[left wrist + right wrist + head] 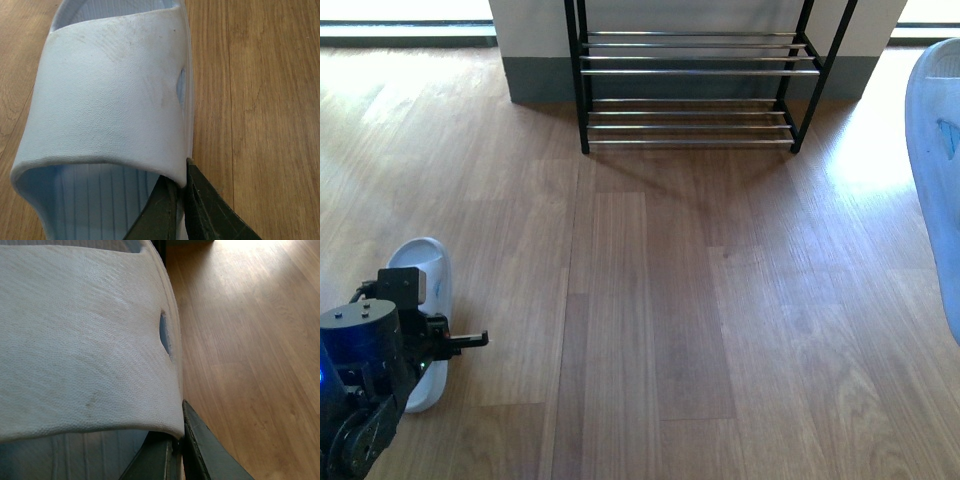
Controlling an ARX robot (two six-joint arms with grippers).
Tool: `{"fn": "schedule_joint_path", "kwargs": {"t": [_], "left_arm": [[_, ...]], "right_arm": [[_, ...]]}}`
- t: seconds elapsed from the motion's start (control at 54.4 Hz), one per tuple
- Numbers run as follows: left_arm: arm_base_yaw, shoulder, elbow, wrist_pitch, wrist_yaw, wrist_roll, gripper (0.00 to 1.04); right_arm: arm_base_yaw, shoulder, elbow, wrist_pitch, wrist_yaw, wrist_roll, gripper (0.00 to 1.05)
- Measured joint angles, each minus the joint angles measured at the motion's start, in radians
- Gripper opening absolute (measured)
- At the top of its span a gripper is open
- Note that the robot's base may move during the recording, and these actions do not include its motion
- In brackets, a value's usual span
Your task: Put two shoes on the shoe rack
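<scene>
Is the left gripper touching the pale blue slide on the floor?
Touching. Left wrist view: the left gripper pinches the strap edge of the pale blue slide, one finger inside, one outside.

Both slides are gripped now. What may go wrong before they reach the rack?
The left gripper pinches only the strap edge of the floor slide; it may slip or swing when lifted.
The right gripper holds the raised slide the same way.
The shoe rack has thin rods with gaps; a slide could tilt.
</scene>
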Motion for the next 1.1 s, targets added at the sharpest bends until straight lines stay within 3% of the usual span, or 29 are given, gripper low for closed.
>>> {"fn": "schedule_joint_path", "kwargs": {"t": [1.103], "left_arm": [[-0.002, 0.000, -0.025, 0.002, 0.002, 0.000, 0.02]], "right_arm": [[0.000, 0.000, 0.000, 0.000, 0.000, 0.000, 0.01]]}}
